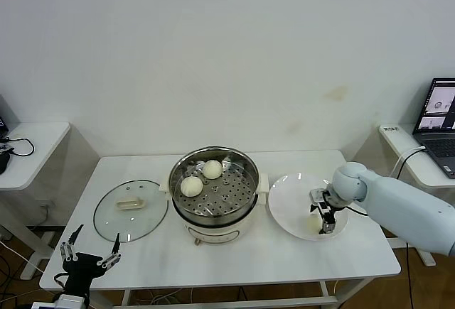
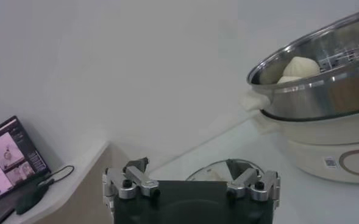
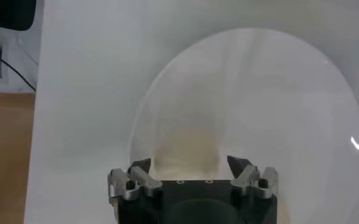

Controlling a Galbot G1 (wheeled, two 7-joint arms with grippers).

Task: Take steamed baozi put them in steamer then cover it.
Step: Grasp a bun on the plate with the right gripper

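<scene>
The steamer (image 1: 213, 218) stands mid-table with two baozi (image 1: 191, 185) (image 1: 212, 169) on its perforated tray. The glass cover (image 1: 131, 209) lies flat on the table to its left. My right gripper (image 1: 323, 221) is down on the white plate (image 1: 284, 209), its fingers standing wide on either side of a third baozi (image 1: 314, 219). In the right wrist view that baozi (image 3: 188, 146) sits between the open fingertips of the right gripper (image 3: 189, 163). My left gripper (image 1: 90, 252) hangs open and empty above the table's front left corner.
In the left wrist view the left gripper (image 2: 187, 167) faces the wall, with the steamer off to the right, a baozi (image 2: 301, 66) showing above its rim and the cover (image 2: 213, 173) just ahead. Side tables stand far left and right, the right one holding a laptop (image 1: 439, 114).
</scene>
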